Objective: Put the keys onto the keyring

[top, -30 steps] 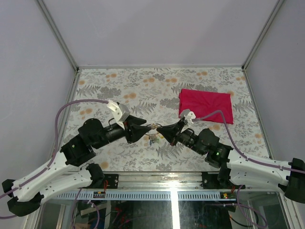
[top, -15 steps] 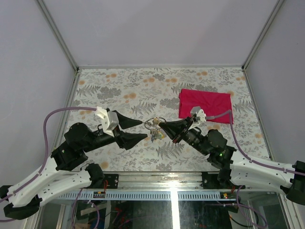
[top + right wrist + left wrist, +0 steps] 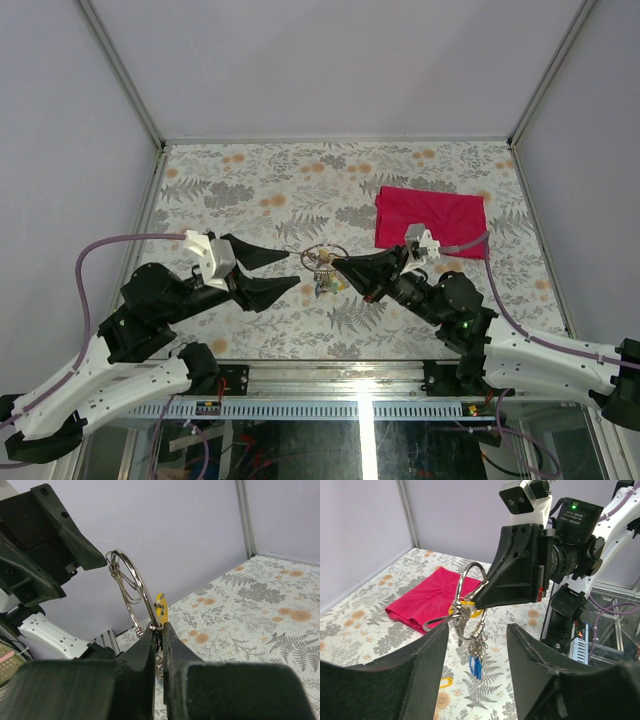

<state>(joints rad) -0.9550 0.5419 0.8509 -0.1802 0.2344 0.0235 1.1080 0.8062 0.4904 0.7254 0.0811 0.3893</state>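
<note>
Am working over floral-print tabletop (image 3: pixel 250 190); pale lilac walls (image 3: pixel 330 60) enclosing me, aluminium corner posts (image 3: pixel 121 75) rising, red cloth (image 3: pixel 432 222) lying far-right.

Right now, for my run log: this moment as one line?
left hand: open, clear of keyring | right hand: shut on keyring, held in air | keys: hanging under keyring
</note>
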